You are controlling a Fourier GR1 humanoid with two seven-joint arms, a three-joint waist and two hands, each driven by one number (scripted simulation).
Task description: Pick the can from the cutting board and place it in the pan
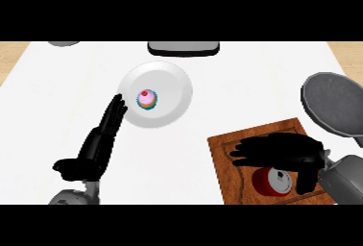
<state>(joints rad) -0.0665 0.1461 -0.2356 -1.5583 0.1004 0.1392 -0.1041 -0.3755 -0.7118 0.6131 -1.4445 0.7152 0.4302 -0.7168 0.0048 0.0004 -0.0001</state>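
Red can (275, 181) lying on the cutting board (234, 163) just beneath the right hand (284, 151), fingers spread and not yet closed, poised for grasping; pan (334, 103) waiting beyond the hand.

Lighting bright, even, diffuse; source direction not discernible. White bench (234, 86) near overexposed, little surface texture. Plate (157, 93) at 11 o'clock barely separates from bench, faint grey shading along rim. No hard cast shadows. Black right hand (284, 153) at 5 o'clock reads as featureless silhouette. No specular glare.
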